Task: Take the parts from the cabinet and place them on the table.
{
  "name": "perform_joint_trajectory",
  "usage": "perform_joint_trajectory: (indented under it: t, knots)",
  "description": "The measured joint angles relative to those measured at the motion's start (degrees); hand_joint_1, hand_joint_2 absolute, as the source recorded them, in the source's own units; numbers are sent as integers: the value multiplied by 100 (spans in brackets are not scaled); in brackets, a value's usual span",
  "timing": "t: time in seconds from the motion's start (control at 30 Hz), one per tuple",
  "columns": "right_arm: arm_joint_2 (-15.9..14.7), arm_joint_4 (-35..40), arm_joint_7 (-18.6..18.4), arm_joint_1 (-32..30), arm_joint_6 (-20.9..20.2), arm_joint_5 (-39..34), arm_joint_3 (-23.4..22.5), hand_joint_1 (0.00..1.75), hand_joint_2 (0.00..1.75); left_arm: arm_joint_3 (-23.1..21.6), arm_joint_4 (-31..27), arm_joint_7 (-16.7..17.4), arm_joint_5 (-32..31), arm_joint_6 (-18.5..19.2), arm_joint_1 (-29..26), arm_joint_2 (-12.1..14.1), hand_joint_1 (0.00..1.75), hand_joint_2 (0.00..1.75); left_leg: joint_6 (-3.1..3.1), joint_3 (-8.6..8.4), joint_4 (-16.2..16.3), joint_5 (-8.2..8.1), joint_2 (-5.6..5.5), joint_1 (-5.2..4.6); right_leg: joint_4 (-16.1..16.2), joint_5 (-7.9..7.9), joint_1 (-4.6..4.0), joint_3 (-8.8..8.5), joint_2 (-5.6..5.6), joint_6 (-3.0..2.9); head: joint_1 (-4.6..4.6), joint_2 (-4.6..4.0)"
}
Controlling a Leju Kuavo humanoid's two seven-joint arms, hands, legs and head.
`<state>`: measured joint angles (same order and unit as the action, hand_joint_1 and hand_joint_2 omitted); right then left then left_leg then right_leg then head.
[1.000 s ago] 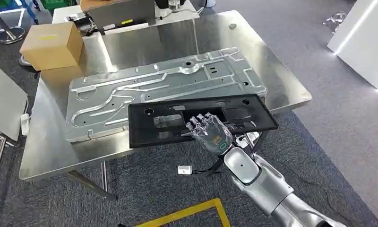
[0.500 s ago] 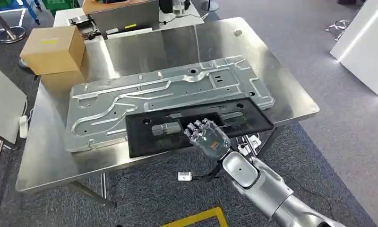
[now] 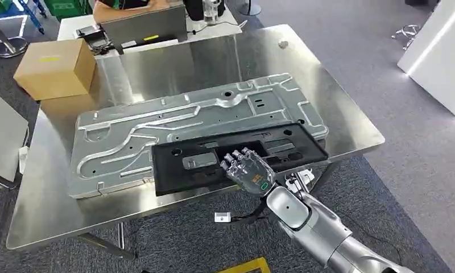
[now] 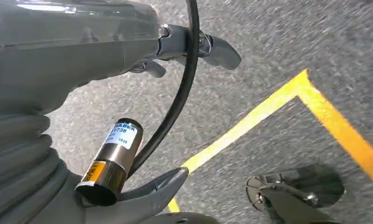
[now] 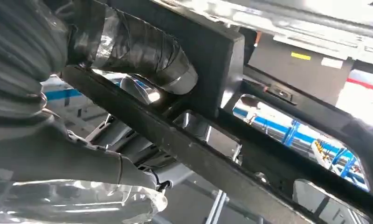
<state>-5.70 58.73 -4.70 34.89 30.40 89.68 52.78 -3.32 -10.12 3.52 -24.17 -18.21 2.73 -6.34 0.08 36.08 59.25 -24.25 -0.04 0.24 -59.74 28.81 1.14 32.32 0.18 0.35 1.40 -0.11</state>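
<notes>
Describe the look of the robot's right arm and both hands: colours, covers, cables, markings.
The right arm is glossy silver with rounded shells. The right hand has a grey back with a small green and orange mark and darker fingers; a black cable hangs below its wrist. The left hand shows a grey ribbed cover, a black cable and a labelled metal cylinder.

Frame part (image 3: 236,156) lying on the plate (image 3: 185,122), overhanging the table (image 3: 339,114) near edge; box (image 3: 54,68) at far left corner.

Head view looks down on the table (image 3: 350,122); right wrist apparently underneath it.
</notes>
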Motion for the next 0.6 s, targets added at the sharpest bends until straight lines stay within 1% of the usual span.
perform_joint_trajectory:
  t: [0.03, 0.07, 0.1, 0.13, 0.17, 0.2, 0.23, 0.27, 0.3, 0.33, 0.37, 0.4, 0.43, 0.47, 0.5, 0.53, 0.57, 0.6]
  knots:
    - [0, -11, 2, -4, 0, 0, 9, 175, 175, 0, 0, 0, 0, 2, 12, 0, 0, 175, 16, 21, 10, -2, -15, -7, 24, 3, 0, -6, -11, 25, 0, 0]
    - [0, -17, 2, -3, 0, 0, 18, 175, 175, 0, 0, 0, 0, 2, 2, 0, 0, 175, 49, 19, 7, -21, -23, -15, 60, 5, 9, -30, -20, 60, -2, 0]
    - [4, -17, 2, 6, 0, 0, 30, 175, 175, 0, 0, 0, -2, 2, -7, -2, 0, 175, 88, -41, -56, -12, -27, 19, 75, 33, -21, -69, -30, 104, 0, 0]
    - [2, -22, 2, 8, 2, 0, 35, 175, 175, 0, 0, -2, -2, 2, -20, -9, 0, 175, 118, -116, -119, -9, -25, 35, -16, 92, 10, -64, -29, 113, 4, 0]
    - [2, -24, 2, 28, 0, 0, 42, 175, 175, 0, 0, -2, -11, 2, -15, -7, 0, 175, 166, -153, -137, -31, -22, 34, -292, 214, 5, 81, -26, 109, 11, 0]
    - [2, -30, -4, 36, 0, 0, 44, 175, 175, 0, 0, -4, -17, 2, -7, -7, 0, 175, 199, -165, -133, -52, -22, 30, -709, 370, 3, 333, -21, 107, 9, 0]
    - [2, -44, -4, 27, -2, 0, 50, 175, 175, 0, 0, -4, -17, 7, 6, -7, 0, 175, 232, -178, -124, -80, -24, 17, -1178, 527, 2, 624, -16, 114, 9, 0]
    - [2, -57, 4, 10, -2, 0, 61, 175, 175, 0, 0, -7, -18, 9, 9, -9, 0, 175, 250, -196, -115, -111, -27, 5, -1548, 597, 3, 886, -16, 122, 11, 0]
    - [0, -72, 4, -6, -2, 0, 74, 175, 175, 0, 0, -9, -17, 9, 5, -9, 0, 175, 253, -223, -101, -145, -36, -1, -1684, 523, 3, 1042, -17, 123, 6, 0]
    - [-2, -81, 4, -13, -4, 0, 79, 175, 175, 0, 0, -9, -17, 9, -11, -9, 0, 175, 250, -265, -88, -186, -46, -5, -1531, 306, 3, 1048, -17, 114, 11, 0]
    - [-4, -81, 4, -13, -4, 0, 83, 175, 175, 0, 0, -9, -17, 9, -24, -9, 0, 175, 245, -318, -81, -232, -51, -10, -1180, 19, 2, 938, -18, 96, 9, 0]
    - [-4, -81, 2, -8, -2, 0, 83, 175, 175, 0, 0, -9, -17, 9, -28, -9, 0, 175, 229, -393, -72, -287, -55, -15, -619, -345, -2, 716, -18, 65, 11, 0]
    - [-4, -81, 0, -3, -4, 0, 83, 175, 175, 0, 0, -9, -17, 9, -30, -9, 0, 175, 210, -430, -66, -342, -56, -16, -159, -536, -19, 558, -17, 24, 9, 0]
    - [-9, -92, -2, 5, -7, 0, 85, 175, 175, 0, 0, -9, -17, 13, -25, -18, 0, 175, 175, -427, -42, -374, -53, -50, -156, -461, -61, 501, -16, -5, 15, 0]
    - [-9, -92, 2, 18, -7, 0, 87, 175, 175, 0, 0, -9, -20, 15, -16, -15, 0, 175, 144, -396, -30, -378, -63, -43, -49, -408, -68, 466, -15, -16, 4, 0]
    - [-7, -94, 4, 12, -7, 0, 92, 175, 175, 0, 2, -9, -20, 18, 9, -17, 0, 175, 118, -398, -47, -375, -60, -13, -42, -409, -96, 484, -2, -25, 4, 0]
    - [-13, -96, 11, 13, -7, 0, 92, 175, 175, 0, 0, -9, -20, 24, 10, -17, 0, 175, 91, -413, -80, -383, -59, -14, -44, -390, -98, 482, 2, -54, 4, 0]
    - [-17, -94, 9, 21, -7, 0, 92, 175, 175, 0, 0, -9, -20, 22, 11, -15, 0, 175, 52, -449, -92, -415, -57, -47, 18, -389, -41, 433, 16, -79, 4, 0]
